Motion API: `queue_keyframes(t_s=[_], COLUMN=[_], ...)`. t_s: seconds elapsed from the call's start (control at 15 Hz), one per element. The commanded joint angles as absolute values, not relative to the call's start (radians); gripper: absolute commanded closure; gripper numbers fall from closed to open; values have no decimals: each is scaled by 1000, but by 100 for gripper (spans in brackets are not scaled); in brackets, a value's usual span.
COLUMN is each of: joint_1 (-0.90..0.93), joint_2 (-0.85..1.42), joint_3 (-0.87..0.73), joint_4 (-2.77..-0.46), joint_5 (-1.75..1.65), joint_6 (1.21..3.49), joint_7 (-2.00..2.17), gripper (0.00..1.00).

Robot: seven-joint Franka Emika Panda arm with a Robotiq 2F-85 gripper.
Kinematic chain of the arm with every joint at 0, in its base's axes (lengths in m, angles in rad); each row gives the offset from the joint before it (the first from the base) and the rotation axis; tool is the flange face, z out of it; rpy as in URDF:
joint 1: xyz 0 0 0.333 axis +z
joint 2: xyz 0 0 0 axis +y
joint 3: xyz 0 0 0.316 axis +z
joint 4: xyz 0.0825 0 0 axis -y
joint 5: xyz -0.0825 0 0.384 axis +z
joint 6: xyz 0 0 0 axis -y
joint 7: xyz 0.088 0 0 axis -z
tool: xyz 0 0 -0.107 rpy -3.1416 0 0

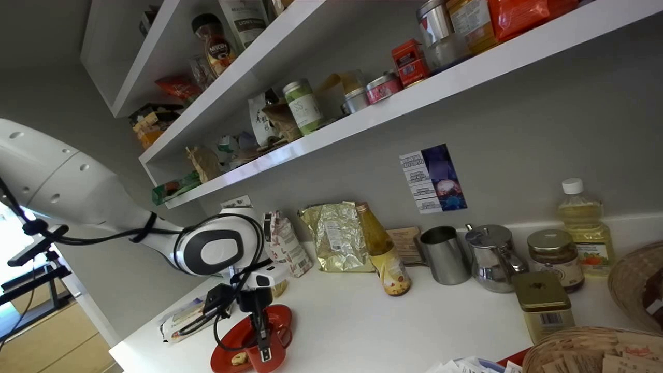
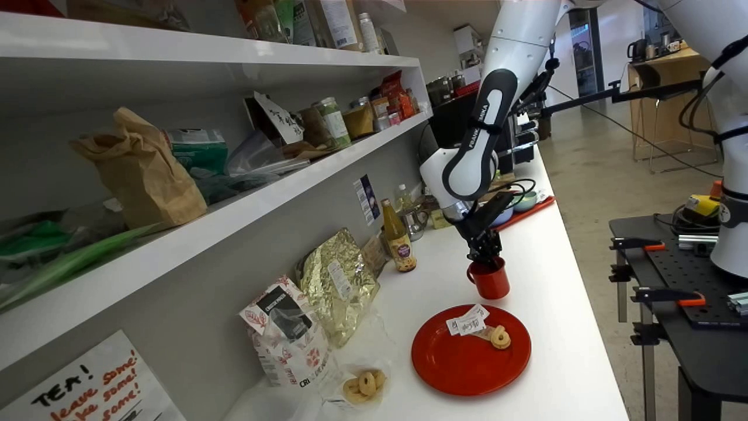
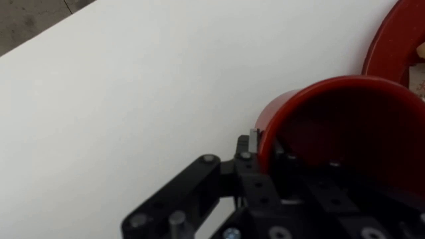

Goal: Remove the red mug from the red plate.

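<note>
White arm [image 1: 98,191], black screw-studded tool [image 3: 266,146]

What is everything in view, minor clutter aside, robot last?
red mug: 1, red, held by rim
red plate: 1, red, on white counter
paper slips: several, white, on plate
ring biscuits: several, beige, on and beside plate
foil bag: 1, gold, counter
printed bag: 1, white and red, counter
bottles: 2, yellow, counter
pitcher, teapot: 1 each, silver, counter
lidded jar: 1, dark, counter
tin: 1, gold, counter
wicker baskets: 2, brown, counter
poster: 1, blue and white, wall
packets, containers: many, mixed colours, shelves
arm: 1, white, above counter
gripper: 1, black, on mug's rim
</note>
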State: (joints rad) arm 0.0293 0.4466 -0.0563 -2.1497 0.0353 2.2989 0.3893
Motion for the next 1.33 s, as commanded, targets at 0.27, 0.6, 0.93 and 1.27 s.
queue_keyframes(t_s=[0.27,0.6,0.93,1.27], joint_1=[29,33,36,41], joint_2=[484,494,498,501], joint_3=[-61,-57,-53,-62], joint_4=[-2134,-2155,-2168,-2157], joint_5=[48,55,60,43], joint_6=[2291,2306,2317,2297], joint_7=[366,374,374,384], gripper=[98,98,98,79])
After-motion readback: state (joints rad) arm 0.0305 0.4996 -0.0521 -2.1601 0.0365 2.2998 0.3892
